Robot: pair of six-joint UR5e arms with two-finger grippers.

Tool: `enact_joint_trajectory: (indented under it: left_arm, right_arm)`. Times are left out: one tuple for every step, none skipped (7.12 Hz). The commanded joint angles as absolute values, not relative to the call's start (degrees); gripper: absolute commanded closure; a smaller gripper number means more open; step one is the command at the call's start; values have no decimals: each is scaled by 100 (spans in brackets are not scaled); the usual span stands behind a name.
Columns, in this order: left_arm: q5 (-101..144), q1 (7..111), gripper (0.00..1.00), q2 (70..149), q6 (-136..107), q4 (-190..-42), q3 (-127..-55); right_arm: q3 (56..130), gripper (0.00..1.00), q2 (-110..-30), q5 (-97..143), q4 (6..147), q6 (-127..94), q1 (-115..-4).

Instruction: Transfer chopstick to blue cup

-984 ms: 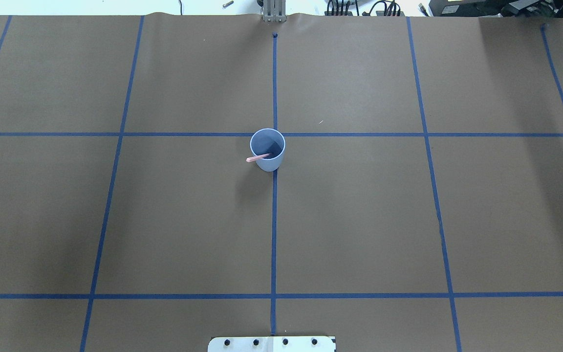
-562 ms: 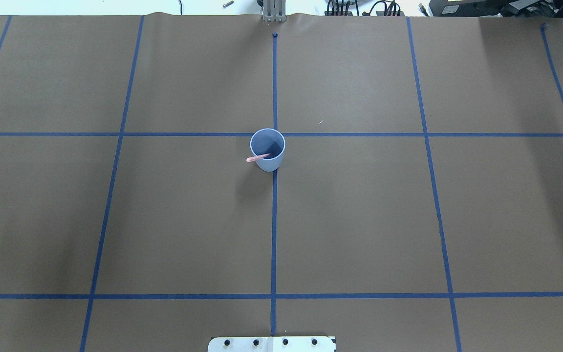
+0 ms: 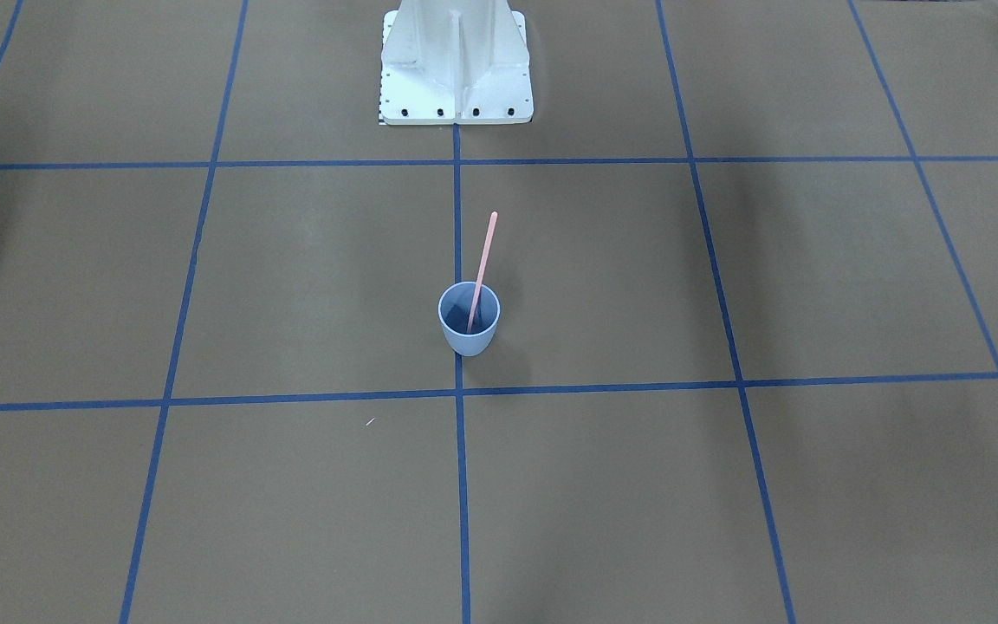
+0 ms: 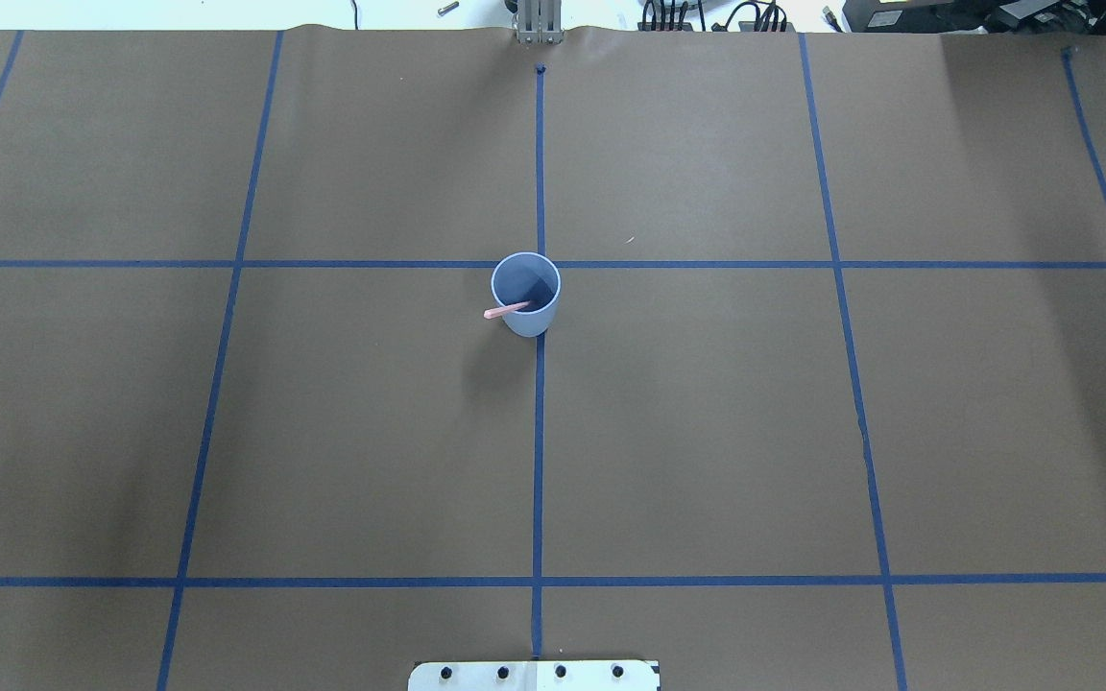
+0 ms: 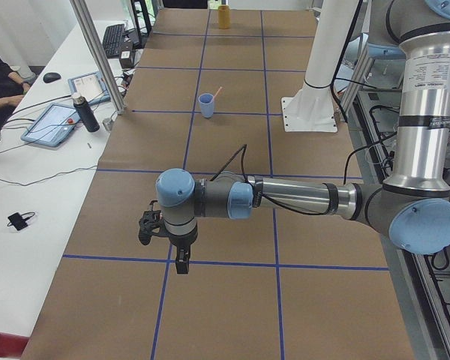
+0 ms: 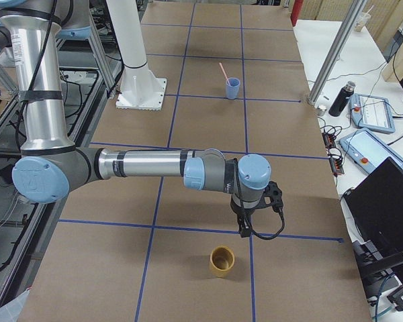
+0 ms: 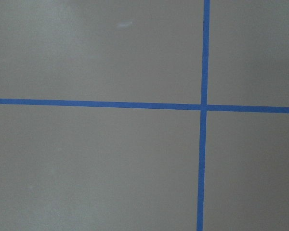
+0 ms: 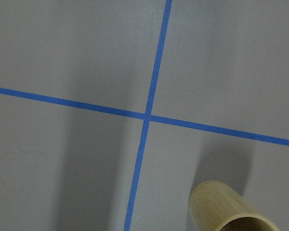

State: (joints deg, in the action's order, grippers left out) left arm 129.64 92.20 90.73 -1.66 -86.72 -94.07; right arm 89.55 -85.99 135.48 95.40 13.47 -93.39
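Observation:
The pale blue cup (image 4: 528,324) stands upright at the middle of the table, on the blue centre tape line. It also shows in the front view (image 3: 469,336) and both side views (image 5: 206,106) (image 6: 233,89). The pink chopstick (image 3: 486,251) stands in the cup, leaning on its rim toward the robot's left (image 4: 503,310). My left gripper (image 5: 181,262) hangs over the tape grid far from the cup. My right gripper (image 6: 244,228) hangs just above a tan wooden cup. Both show only in side views, so I cannot tell whether they are open or shut.
A tan wooden cup (image 6: 221,261) stands at the table's right end, also in the right wrist view (image 8: 231,211). The white robot base (image 3: 456,61) sits at the robot's table edge. A black bottle (image 6: 339,98) and tablets lie on the operators' side table.

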Motion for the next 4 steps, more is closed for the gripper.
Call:
enact_joint_trajectory:
  left_arm:
    - [12964, 9211, 2, 9096, -176, -8649, -9404]
    - [12964, 9220, 2, 9079, -176, -8657, -9474]
    - [12964, 9220, 2, 9079, -176, -8649, -9466]
    - [12964, 9220, 2, 9070, -176, -8648, -9466]
  right_arm:
    - [8921, 0, -8605, 13527, 9545, 1336, -9238]
    - [8912, 0, -8613, 13526, 9554, 1336, -9237]
    - [8921, 0, -8613, 13552, 9580, 1336, -9237]
    - [8912, 0, -8648, 13553, 9571, 1336, -9237]
